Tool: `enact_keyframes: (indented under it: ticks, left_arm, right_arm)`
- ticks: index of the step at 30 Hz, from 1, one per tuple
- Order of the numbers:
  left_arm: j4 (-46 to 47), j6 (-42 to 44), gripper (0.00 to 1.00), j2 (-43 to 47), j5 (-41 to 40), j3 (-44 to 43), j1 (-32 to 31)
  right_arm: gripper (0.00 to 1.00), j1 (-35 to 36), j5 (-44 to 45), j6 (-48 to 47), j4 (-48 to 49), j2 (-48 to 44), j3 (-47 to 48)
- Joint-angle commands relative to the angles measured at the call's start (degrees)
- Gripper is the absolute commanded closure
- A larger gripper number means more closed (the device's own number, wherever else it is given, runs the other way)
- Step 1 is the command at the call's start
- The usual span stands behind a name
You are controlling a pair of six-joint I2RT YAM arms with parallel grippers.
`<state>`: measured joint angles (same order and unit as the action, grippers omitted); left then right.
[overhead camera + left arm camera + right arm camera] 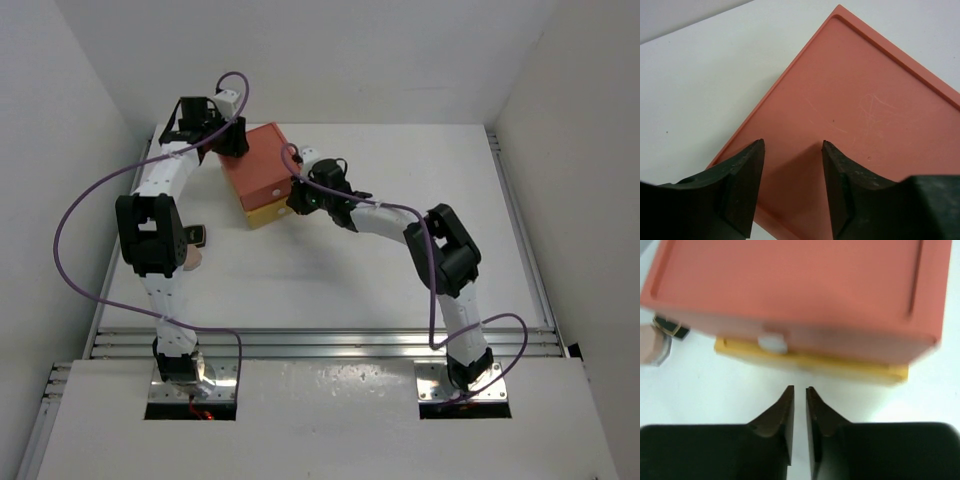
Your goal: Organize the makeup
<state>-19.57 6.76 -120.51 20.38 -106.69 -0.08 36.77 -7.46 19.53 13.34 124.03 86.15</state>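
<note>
Top view: the left tool [215, 128] hangs over the coral-red plastic drawer box [262, 160], and the right tool [300, 197] faces its yellow drawer [262, 214]. The makeup, a small dark square case [201, 235] and a pale peach piece [192, 258], lies on the white tabletop [380, 270], half hidden by the left arm.

Left wrist: fingers spread, empty, above the box top.

Right wrist: here the round white knob [772, 342] shows. The fingers are all but pressed together, gripping nothing. Opening the drawer seems to be the step in hand; next, pinch that knob and pull straight
</note>
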Motion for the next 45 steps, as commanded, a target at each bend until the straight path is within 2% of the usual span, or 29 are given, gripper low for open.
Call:
enact_keyframes:
  ticks: [1,3,5,9,11,14,15,18,20,26,31,39,45]
  left_arm:
    - [-11.3,-2.5,0.43,-1.5,0.4,0.4,-0.4]
    - [-11.3,-3.8,0.38,-1.5,1.8,-1.7,-0.4]
    - [-11.8,-4.6,0.35,-1.5,2.4,-3.5,-0.4]
    - [-11.8,-5.8,0.3,-1.0,2.9,-7.3,-0.4]
    - [-11.8,-6.3,0.29,-1.0,2.9,-8.8,-0.4]
    - [-11.8,-6.3,0.26,-1.0,2.9,-11.1,-0.4]
    - [-11.8,-6.8,0.26,-1.0,2.9,-12.5,-0.4]
    - [-11.8,-6.9,0.25,-0.4,-0.2,-14.9,-0.4]
    - [-11.8,-7.4,0.25,-0.4,-2.0,-17.0,-0.4]
    - [-7.4,-11.4,0.37,-2.5,-7.4,-18.1,3.1]
    - [-6.9,-14.6,0.43,-7.5,-8.0,-20.0,5.2]
    - [-6.2,-16.3,0.43,-12.8,-7.5,-22.3,6.3]
    - [-6.2,-16.9,0.44,-16.0,-2.5,-21.2,6.3]
  right_arm:
    - [0.83,-0.1,0.5,0.0,3.8,-6.9,-5.1]
    - [0.78,-0.4,1.5,1.2,4.8,-7.4,-8.1]
    - [0.78,-0.7,1.9,1.1,4.5,-7.9,-8.2]
    - [0.78,-1.6,7.4,0.5,-3.0,-7.9,-5.2]
    - [0.81,-2.0,8.9,0.8,-4.9,-7.6,-4.3]
    - [0.89,-5.3,9.5,4.6,-7.7,-6.3,-2.6]
    - [0.93,-4.4,9.4,5.3,-8.0,-5.7,-2.3]
    - [0.99,-4.4,9.0,7.5,-6.1,-5.0,-2.7]
    - [0.99,-4.4,7.9,8.7,-4.9,-4.3,-3.2]
    - [0.99,-2.3,5.8,11.1,2.9,-2.7,-5.1]
    - [0.99,-1.2,5.8,11.5,2.6,-0.3,-2.7]
    - [0.99,-0.2,6.1,13.6,3.3,1.3,-2.3]
    - [0.99,0.3,4.7,14.9,7.9,4.7,-1.0]
